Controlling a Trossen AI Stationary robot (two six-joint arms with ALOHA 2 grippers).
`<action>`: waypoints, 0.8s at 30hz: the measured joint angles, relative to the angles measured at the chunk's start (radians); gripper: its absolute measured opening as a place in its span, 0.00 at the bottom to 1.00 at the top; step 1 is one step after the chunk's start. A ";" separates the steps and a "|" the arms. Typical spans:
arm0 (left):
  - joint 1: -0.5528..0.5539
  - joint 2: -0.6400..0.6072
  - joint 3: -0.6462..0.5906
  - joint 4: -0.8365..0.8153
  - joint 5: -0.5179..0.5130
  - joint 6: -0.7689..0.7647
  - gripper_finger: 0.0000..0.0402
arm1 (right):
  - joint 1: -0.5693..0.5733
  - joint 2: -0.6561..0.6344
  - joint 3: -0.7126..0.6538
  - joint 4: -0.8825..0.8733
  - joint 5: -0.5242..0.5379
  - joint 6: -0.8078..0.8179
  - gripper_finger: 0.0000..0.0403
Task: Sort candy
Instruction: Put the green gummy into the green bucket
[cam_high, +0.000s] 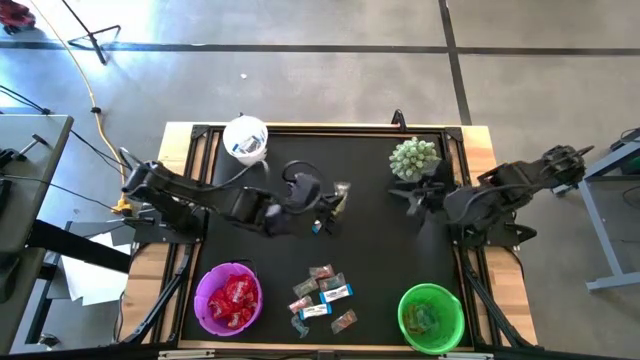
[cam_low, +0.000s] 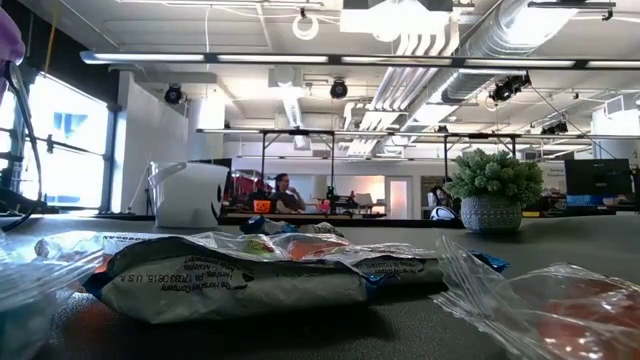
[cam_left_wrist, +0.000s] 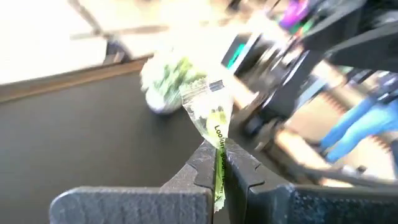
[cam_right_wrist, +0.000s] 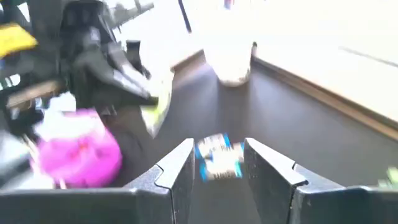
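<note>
Greenish candy sits pinched by one wrapper edge in the clenched left end effector, lifted off the table. Such a thin hold could slip in transit. Right end effector waits unclenched, a blue-and-white bar just ahead.
</note>
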 joint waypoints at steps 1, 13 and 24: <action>-0.007 -0.009 0.000 0.054 -0.015 0.039 0.00 | 0.000 -0.005 0.000 0.045 0.026 -0.027 0.33; -0.033 -0.026 0.000 0.440 -0.058 0.355 0.00 | -0.002 0.025 -0.002 0.510 0.043 -0.343 0.33; -0.017 -0.026 0.000 0.529 -0.058 0.418 0.00 | -0.045 0.068 -0.002 0.622 0.006 -0.345 0.33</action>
